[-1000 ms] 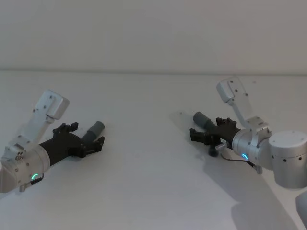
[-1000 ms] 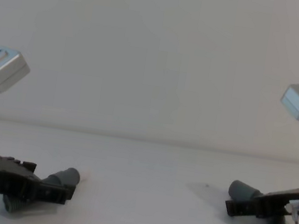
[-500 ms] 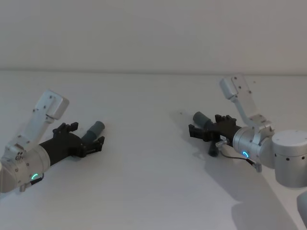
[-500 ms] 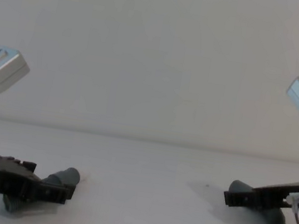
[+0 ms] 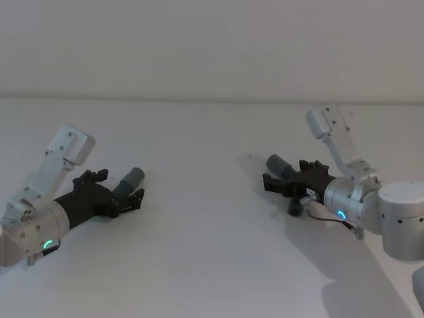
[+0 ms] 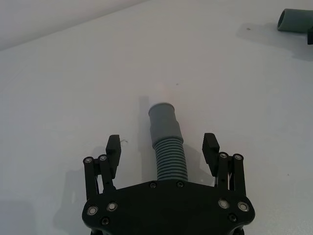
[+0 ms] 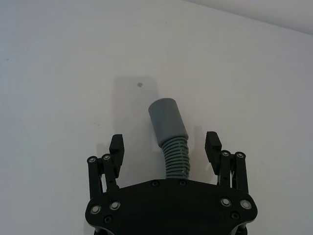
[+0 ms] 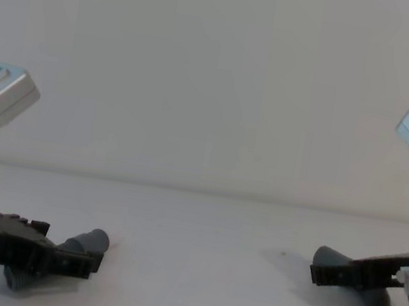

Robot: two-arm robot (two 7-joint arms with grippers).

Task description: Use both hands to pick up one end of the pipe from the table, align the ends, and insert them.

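On the white table (image 5: pixel 199 232) lie two dark-grey pipe pieces. The left piece (image 6: pixel 168 147) is straight and ribbed, and its smooth cuff (image 5: pixel 132 177) points away from my left gripper (image 6: pixel 163 148). That gripper is open, with a finger on each side of the ribs and not touching them. The right piece (image 7: pixel 168 122) has a smooth cuff and ribs, and bends down to a dark end (image 5: pixel 293 209). My right gripper (image 7: pixel 165 143) is open and straddles it the same way. The chest view has the left piece (image 8: pixel 89 243) and the right piece (image 8: pixel 327 258) low on the table.
A plain white wall (image 5: pixel 212 46) rises behind the table. A wide stretch of bare table separates the two pieces. A thin cable (image 5: pixel 328 220) hangs at the right wrist.
The right arm has shifted slightly, its gripper sliding a little along the right piece. The left arm and both pieces have stayed in place.
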